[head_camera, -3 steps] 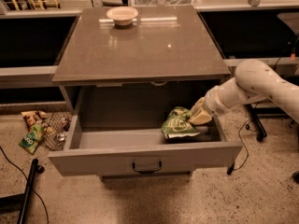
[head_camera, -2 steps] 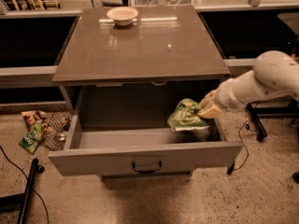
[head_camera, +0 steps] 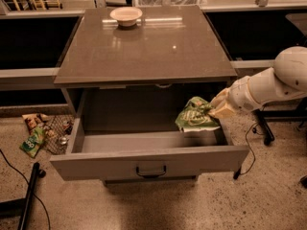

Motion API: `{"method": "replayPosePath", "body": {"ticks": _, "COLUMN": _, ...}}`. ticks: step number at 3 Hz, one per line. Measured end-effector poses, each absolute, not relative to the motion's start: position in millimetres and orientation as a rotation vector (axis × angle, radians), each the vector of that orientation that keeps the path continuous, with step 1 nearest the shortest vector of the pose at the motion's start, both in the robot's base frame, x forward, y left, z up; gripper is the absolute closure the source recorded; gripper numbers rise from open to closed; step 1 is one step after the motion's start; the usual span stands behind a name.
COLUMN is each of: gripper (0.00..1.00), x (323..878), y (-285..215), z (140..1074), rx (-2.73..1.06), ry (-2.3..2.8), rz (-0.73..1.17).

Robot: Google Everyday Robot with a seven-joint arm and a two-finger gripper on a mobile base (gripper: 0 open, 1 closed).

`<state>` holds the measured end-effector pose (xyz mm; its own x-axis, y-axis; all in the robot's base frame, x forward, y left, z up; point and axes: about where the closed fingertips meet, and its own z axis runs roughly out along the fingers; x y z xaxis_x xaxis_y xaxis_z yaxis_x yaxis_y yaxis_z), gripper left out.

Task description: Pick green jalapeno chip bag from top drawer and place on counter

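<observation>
The green jalapeno chip bag (head_camera: pixel 195 116) hangs from my gripper (head_camera: pixel 214 109), which is shut on its upper right corner. The bag is lifted above the floor of the open top drawer (head_camera: pixel 148 161), at the drawer's right side, below the counter's edge. My white arm reaches in from the right. The glossy brown-grey counter (head_camera: pixel 144 47) lies above the drawer.
A white bowl (head_camera: pixel 126 16) stands at the back of the counter. Snack wrappers and a small green-and-white packet (head_camera: pixel 32 142) lie on the floor left of the drawer, beside a wire mesh piece (head_camera: pixel 57 132). A dark pole (head_camera: pixel 29 195) lies at the lower left.
My gripper has lifted the chip bag up from the drawer floor and a little to the right; the arm has risen with it.
</observation>
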<state>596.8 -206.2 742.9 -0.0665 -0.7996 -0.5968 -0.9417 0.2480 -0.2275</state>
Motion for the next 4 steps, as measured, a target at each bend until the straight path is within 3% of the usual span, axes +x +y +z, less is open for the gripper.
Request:
{"method": "replayPosePath", "body": {"ticks": 1, "gripper": 1.0, "x": 597, "y": -209, "z": 760, "rx": -1.583, "ry": 1.859, "rz": 0.264}}
{"method": "replayPosePath", "body": {"ticks": 4, "gripper": 1.0, "x": 621, "y": -215, "z": 922, "rx": -1.626, "ry": 1.573, "rz": -0.069}}
